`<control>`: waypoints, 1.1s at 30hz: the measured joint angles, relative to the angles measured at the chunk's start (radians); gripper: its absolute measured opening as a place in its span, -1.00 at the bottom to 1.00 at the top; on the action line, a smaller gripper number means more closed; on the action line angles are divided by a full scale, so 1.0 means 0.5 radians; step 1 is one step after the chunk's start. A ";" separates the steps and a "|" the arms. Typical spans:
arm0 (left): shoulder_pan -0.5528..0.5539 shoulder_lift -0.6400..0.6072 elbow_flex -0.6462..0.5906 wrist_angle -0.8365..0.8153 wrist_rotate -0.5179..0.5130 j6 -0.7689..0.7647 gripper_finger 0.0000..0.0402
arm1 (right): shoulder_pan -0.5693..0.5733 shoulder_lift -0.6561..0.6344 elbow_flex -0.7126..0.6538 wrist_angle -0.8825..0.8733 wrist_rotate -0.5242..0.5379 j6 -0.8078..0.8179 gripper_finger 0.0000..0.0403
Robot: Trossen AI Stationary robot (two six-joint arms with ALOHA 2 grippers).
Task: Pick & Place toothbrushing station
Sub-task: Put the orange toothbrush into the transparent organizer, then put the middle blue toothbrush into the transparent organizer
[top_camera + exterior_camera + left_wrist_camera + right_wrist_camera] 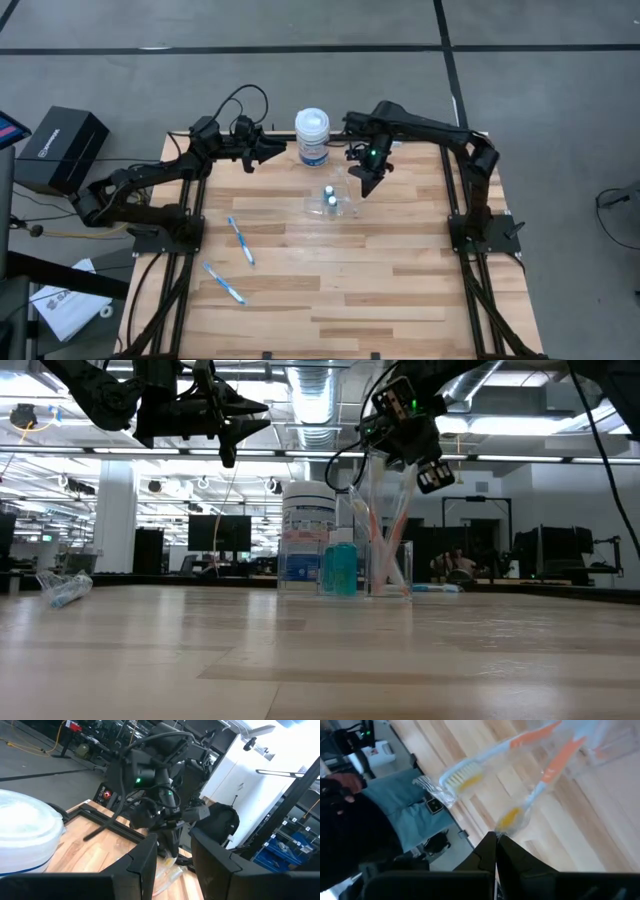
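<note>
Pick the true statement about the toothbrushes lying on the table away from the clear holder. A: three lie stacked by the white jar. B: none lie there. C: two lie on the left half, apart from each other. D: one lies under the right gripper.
C: the high view shows one toothbrush and a second toothbrush lying separately on the table's left half.

Pale striped-wood worktop [380, 280]; blue-and-white toothbrushes [241, 241] at eight o'clock; white jar [312, 136] with blue label at twelve; orange-and-white toothbrushes [385, 530] in the clear holder [345, 208].
</note>
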 joint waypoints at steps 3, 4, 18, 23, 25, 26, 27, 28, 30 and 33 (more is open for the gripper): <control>0.000 0.000 0.000 0.000 -0.001 0.000 -0.43 | -0.002 0.034 0.001 0.007 -0.029 -0.049 -1.00; 0.000 0.000 0.000 0.000 -0.001 0.000 -0.43 | -0.002 0.046 0.002 0.008 -0.043 -0.053 -1.00; 0.000 0.000 0.000 0.000 -0.002 0.002 -0.43 | -0.073 0.007 0.089 -0.032 -0.114 -0.083 -0.47; 0.000 0.000 0.000 0.000 -0.002 0.003 -0.43 | -0.143 0.002 0.230 -0.067 -0.104 -0.082 -0.04; 0.000 0.000 0.000 0.000 -0.002 0.003 -0.43 | -0.174 0.001 0.287 -0.071 -0.106 -0.066 0.09; 0.000 0.000 0.000 0.001 -0.002 0.003 -0.43 | -0.190 0.002 0.321 -0.073 -0.113 -0.050 0.14; 0.000 0.000 0.000 0.002 -0.002 0.003 -0.43 | -0.209 0.002 0.361 -0.073 -0.139 -0.045 0.18; 0.000 0.001 0.000 0.004 -0.002 0.003 -0.43 | -0.230 0.002 0.408 -0.074 -0.192 -0.033 0.21; 0.000 0.001 0.000 0.006 0.001 -0.004 -0.43 | -0.272 0.002 0.509 -0.058 -0.344 0.011 0.23; 0.001 0.002 0.045 -0.011 0.165 -0.088 -0.43 | -0.308 0.003 0.700 -0.030 -0.558 0.042 0.23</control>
